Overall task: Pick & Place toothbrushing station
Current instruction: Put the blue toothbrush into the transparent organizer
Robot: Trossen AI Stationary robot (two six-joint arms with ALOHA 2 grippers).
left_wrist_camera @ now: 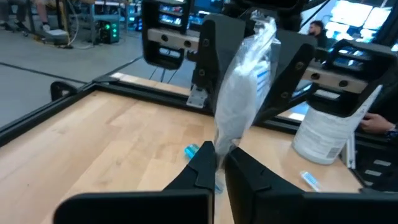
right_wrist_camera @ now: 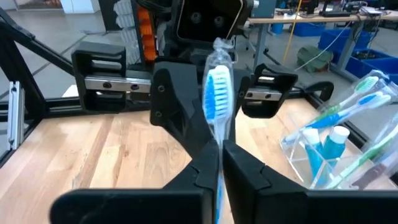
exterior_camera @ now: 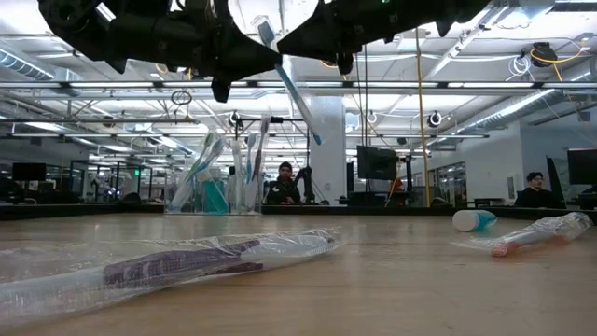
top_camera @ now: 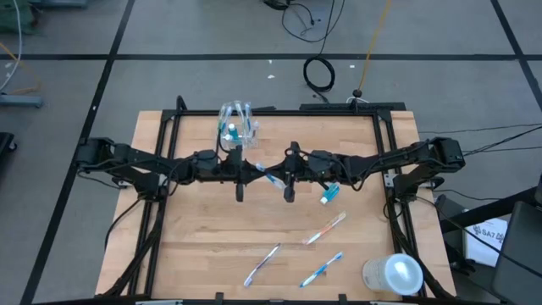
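A plastic-wrapped blue-and-white toothbrush (top_camera: 273,179) is held in the air over the table's middle, between my two grippers. It stands steeply tilted, bristle head up (right_wrist_camera: 217,93), and also shows in the low view (exterior_camera: 289,84). My left gripper (left_wrist_camera: 219,163) and my right gripper (right_wrist_camera: 219,160) face each other, and both are shut on it. The clear cup (top_camera: 237,125) stands at the far middle with several toothbrushes and teal tubes upright in it. One teal tube (top_camera: 330,194) lies on the table right of the grippers. My left gripper pinches the wrapped toothbrush below its head (left_wrist_camera: 219,149) between its two fingers, coming level from the table's left. The fingers lie across the brush. The brush is clear of the table, its wrapped head end (left_wrist_camera: 245,74) rising above the fingers. My right gripper pinches the toothbrush's handle (right_wrist_camera: 217,152) just below the bristle head between its two fingers, coming level from the table's right, across the brush. The brush is lifted clear, with its head above the fingers and its blue handle (right_wrist_camera: 217,196) below them.
Three wrapped toothbrushes lie on the near half of the table: one (top_camera: 326,229), a second (top_camera: 262,264) and a third (top_camera: 322,268). A whitish translucent cylinder (top_camera: 392,274) stands at the near right corner. A black frame (top_camera: 169,127) borders the table. People sit in the room beyond.
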